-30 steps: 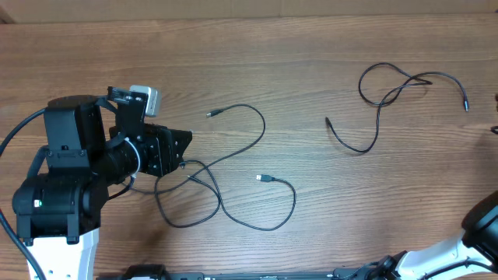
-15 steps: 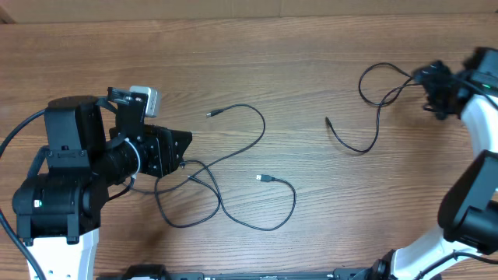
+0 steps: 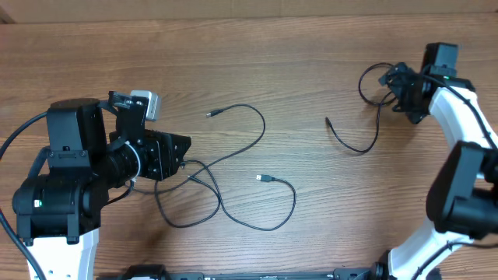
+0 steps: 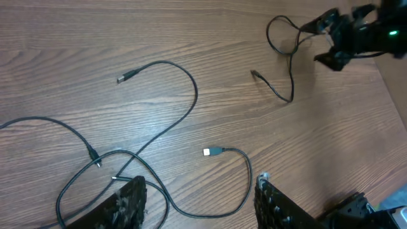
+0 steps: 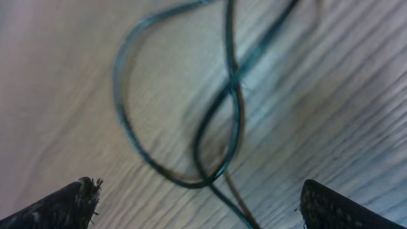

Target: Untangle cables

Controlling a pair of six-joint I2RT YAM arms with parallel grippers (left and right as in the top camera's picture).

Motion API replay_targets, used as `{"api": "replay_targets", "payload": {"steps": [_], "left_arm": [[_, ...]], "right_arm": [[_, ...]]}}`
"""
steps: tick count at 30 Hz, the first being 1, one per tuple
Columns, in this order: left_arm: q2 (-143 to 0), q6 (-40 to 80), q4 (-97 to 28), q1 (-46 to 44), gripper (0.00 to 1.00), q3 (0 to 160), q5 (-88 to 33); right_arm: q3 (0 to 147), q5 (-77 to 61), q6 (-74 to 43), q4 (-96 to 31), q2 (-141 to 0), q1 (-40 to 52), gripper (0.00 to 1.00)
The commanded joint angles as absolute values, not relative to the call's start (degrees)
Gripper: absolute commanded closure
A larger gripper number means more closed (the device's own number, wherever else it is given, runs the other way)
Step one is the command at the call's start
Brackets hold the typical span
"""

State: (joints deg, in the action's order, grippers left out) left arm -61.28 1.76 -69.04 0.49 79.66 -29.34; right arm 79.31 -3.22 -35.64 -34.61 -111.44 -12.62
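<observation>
1 looped cable [image 5: 234, 84] lies on the counter [image 3: 296, 62] straight under the right hand [image 3: 403, 93], which hangs fingers-down over the crossing, jaws wide apart, gripping nothing. Tangled cables [image 4: 195, 95] sprawl just ahead of the left hand [image 3: 183, 149], held high, fingers apart and empty.

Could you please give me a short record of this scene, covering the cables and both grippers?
Surface: wooden table
Left side: tangle of thin black cords crossing each other, plug tips lying free
Right side: right cable, separate from the tangle, looped at its far end
Left arm: left gripper above the tangle, jaws open, holding nothing
Right arm: right gripper over the right cable's loop, jaws open, holding nothing
Image quality: right wrist view blurred
</observation>
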Motion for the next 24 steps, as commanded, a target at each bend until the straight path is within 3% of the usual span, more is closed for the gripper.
{"api": "replay_targets", "payload": {"steps": [1,4,5,6,7,16,24], "left_arm": [[-61.06,1.65,-69.21,0.73,0.46,80.79,-28.97],[-61.06,1.67,-69.17,0.73,0.46,80.79,-28.99],[-61.08,1.67,-69.17,0.73,0.46,80.79,-28.99],[-61.06,1.67,-69.17,0.73,0.46,80.79,-28.99],[-61.06,1.69,-69.17,0.73,0.46,80.79,-28.99],[-61.08,1.69,-69.23,0.73,0.46,80.79,-28.99],[-61.1,1.72,-69.21,0.73,0.46,80.79,-29.02]], "right_arm": [[80.6,-1.13,-41.5,-34.76,-115.52,-11.84,0.0],[80.6,-1.04,-42.24,-33.67,-117.69,-11.25,0.02],[80.6,-1.13,-42.3,-33.26,-118.34,-11.09,0.11],[80.6,-1.04,-42.46,-33.1,-118.89,-10.92,0.3],[80.6,-1.06,-42.46,-32.86,-119.52,-10.81,0.95],[84.55,-4.64,-42.39,-30.41,-120.11,-11.27,0.96],[97.23,-5.39,-39.86,-37.63,-120.11,-15.2,0.96]]}}
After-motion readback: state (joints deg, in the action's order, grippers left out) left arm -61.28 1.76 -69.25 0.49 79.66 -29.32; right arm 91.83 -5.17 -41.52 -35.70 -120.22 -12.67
